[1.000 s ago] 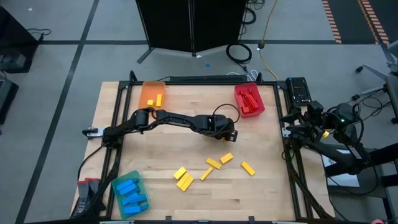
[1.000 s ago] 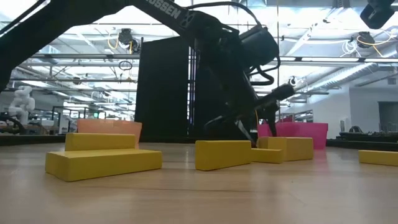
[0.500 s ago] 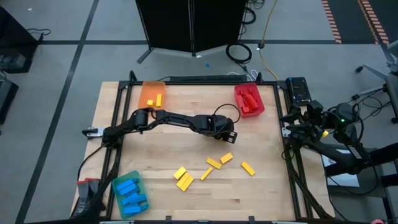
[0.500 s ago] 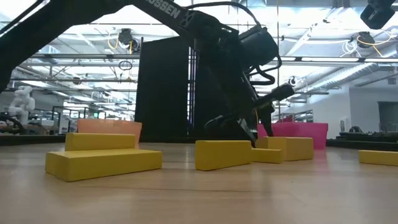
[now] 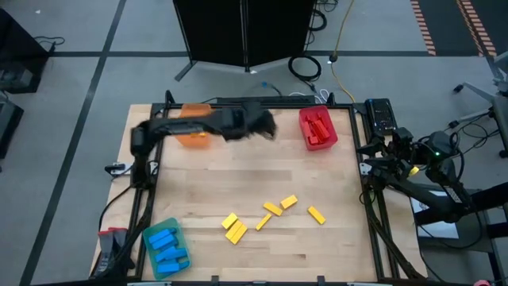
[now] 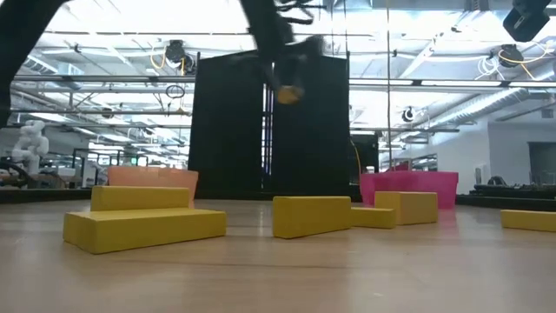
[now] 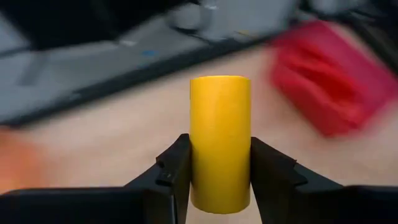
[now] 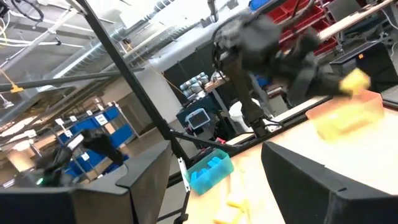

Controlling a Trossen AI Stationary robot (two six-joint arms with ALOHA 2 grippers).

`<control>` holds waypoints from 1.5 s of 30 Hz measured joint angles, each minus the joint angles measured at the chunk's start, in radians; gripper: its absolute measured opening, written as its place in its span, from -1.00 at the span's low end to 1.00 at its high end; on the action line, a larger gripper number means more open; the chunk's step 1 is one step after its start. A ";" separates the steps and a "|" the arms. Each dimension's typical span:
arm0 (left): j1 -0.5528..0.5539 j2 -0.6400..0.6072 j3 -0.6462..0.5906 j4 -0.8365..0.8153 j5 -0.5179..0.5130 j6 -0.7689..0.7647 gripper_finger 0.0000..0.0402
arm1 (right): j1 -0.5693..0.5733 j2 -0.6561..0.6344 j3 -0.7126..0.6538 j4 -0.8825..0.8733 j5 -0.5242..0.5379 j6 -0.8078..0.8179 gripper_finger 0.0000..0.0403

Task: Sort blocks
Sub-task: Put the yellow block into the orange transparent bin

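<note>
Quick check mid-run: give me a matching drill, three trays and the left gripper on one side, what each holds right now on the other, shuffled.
Things:
1. red tray
2. green tray
3. orange tray
4. left gripper

What each holds:
A. blue blocks
B. one yellow block, clamped between the fingers
C. red blocks
D. two yellow blocks lying inside

Pairs: 1-C, 2-A, 3-D, 4-B
</note>
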 joint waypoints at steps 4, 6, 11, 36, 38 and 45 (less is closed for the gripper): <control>0.082 -0.052 -0.001 -0.203 -0.046 0.001 -0.35 | 0.000 0.000 0.000 0.000 0.000 0.003 0.24; 0.117 -0.071 -0.009 -0.285 -0.049 0.002 -0.35 | 0.000 0.000 0.000 -0.001 0.000 0.003 0.24; 0.233 -0.121 -0.153 -0.366 -0.032 0.001 -0.35 | 0.000 0.000 0.000 -0.005 0.000 0.007 0.24; 0.547 -0.443 -1.052 0.486 0.233 -0.185 -0.35 | 0.000 0.000 0.000 -0.014 0.053 0.056 0.24; 0.549 -0.432 -1.051 0.498 0.228 -0.184 -0.35 | 0.000 0.000 0.000 -0.014 0.053 0.056 0.24; 0.550 -0.404 -1.051 0.497 0.242 -0.185 -0.20 | 0.000 0.000 0.000 -0.014 0.052 0.075 0.24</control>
